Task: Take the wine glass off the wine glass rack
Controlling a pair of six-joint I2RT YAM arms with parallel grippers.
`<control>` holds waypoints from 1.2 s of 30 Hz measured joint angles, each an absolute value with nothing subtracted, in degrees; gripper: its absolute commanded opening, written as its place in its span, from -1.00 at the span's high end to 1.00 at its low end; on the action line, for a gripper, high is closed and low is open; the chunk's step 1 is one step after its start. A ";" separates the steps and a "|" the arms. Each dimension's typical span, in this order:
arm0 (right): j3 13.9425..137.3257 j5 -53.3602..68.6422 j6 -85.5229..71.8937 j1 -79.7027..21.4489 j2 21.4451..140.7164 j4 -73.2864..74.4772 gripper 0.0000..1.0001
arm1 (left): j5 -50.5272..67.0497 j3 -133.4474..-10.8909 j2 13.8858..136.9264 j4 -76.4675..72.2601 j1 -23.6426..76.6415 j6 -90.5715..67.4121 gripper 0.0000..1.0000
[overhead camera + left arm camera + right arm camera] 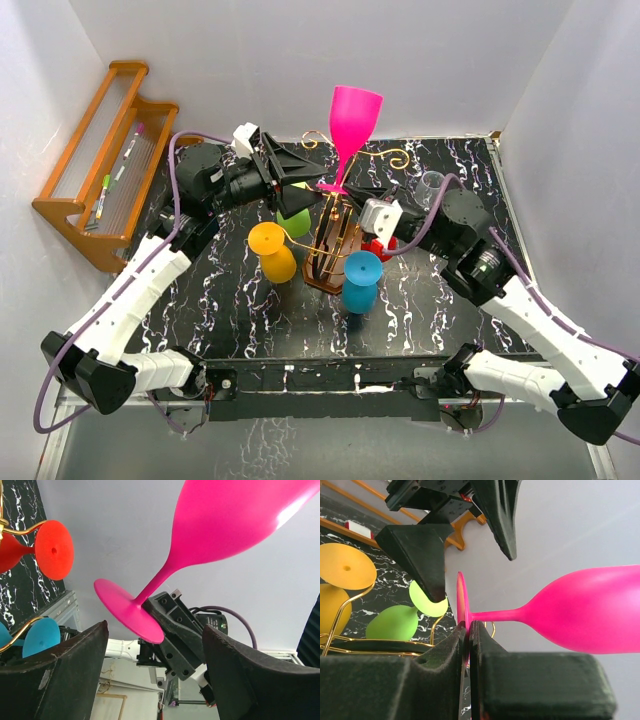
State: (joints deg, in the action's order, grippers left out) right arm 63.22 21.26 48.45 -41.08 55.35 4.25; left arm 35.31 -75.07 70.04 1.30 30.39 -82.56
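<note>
The pink wine glass [356, 112] stands upright in the air above the wine glass rack [333, 262], clear of its gold wire arms. My right gripper [343, 193] is shut on the rim of the glass's flat foot [461, 600]; the fingers [445, 655] pinch it edge-on. The left gripper [306, 186] is open, close beside the foot on the left. In the left wrist view its two fingers [65, 675] stand wide apart, with the foot [125, 610] and the right gripper's fingers [175, 635] beyond the gap.
Yellow [272, 250], green [293, 222], blue [361, 281] and red [381, 246] glasses hang upside down on the rack. A clear glass [432, 183] stands at the back right. An orange-brown wooden shelf [100, 170] with pens leans at the left wall.
</note>
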 measured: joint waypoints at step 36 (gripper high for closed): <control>57.25 12.73 49.19 -46.83 52.82 -0.30 0.12 | 27.55 -71.07 66.48 0.91 30.39 -79.81 1.00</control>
